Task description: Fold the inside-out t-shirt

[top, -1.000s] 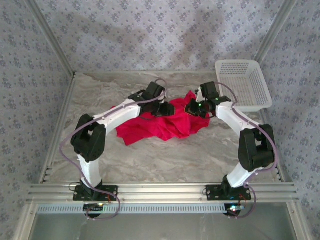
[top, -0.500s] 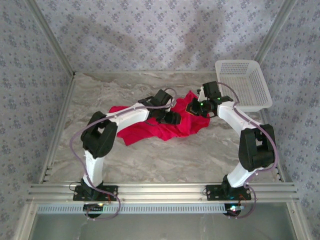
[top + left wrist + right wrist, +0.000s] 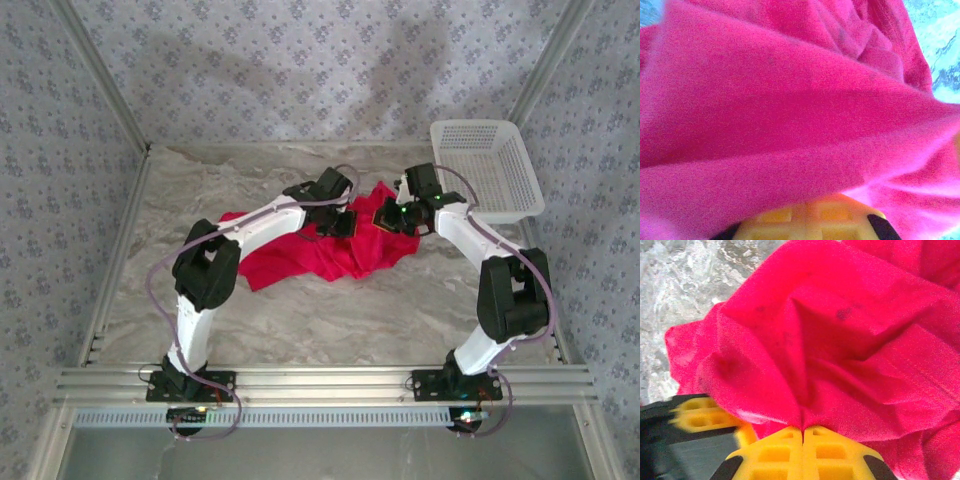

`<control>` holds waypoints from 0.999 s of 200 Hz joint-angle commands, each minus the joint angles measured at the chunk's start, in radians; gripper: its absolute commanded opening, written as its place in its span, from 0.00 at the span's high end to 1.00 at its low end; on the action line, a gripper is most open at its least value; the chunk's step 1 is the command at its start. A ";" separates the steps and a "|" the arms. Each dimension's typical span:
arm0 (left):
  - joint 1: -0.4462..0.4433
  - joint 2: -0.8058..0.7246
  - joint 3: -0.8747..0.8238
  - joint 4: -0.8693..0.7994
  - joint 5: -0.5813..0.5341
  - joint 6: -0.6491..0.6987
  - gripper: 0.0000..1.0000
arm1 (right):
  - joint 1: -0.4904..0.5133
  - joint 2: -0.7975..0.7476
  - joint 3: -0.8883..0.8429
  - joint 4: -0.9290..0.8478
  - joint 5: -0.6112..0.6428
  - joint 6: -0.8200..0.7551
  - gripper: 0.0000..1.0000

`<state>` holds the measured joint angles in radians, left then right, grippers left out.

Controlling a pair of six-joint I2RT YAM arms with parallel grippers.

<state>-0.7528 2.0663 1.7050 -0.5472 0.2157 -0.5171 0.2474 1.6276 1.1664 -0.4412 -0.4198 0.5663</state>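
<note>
From the near edge, both arms reach out over the bare marble desk [image 3: 300,310] to the shirt [image 3: 320,255], which lies in a rumpled red heap past the middle of the desk, spread wider toward the left and bunched up toward the right.

The left claw [image 3: 341,222] is clenched at the heap's far middle. From its wrist, cloth drapes right over the yellow pads [image 3: 805,220], so I take it to be pinching a fold, though the bite itself is hidden. The right claw [image 3: 392,215] is just beside it at the right-hand bunch, clamped on a pleat that runs straight into the seam between its fingers.

This looks like light, limp knit cloth. It will sag, bunch and drag instead of holding a shape, and a pinch may take several layers at once. It is not fragile or slippery. The best holds, I'd say, are a hem or shoulder seam, with the two grips well apart so the cloth can be drawn flat. These grips sit close together in mid-bundle.

Beyond, at the far right corner, sits a white basket [image 3: 485,165].
</note>
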 commanded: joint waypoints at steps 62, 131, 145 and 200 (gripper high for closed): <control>-0.002 -0.080 0.180 -0.046 0.164 -0.166 1.00 | -0.011 0.058 0.081 -0.131 0.125 -0.072 0.90; 0.013 0.113 0.407 -0.202 0.195 -0.227 1.00 | 0.023 -0.220 -0.166 0.012 0.103 0.001 0.52; 0.019 0.114 0.403 -0.201 0.191 -0.242 1.00 | 0.065 -0.259 -0.236 0.093 0.109 0.029 0.53; 0.037 0.104 0.384 -0.202 0.188 -0.277 1.00 | 0.243 -0.176 -0.243 0.231 0.273 0.055 0.39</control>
<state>-0.7250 2.1883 2.0781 -0.7326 0.3824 -0.7662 0.4557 1.3777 0.8879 -0.2958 -0.2558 0.5949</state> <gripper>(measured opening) 0.039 0.608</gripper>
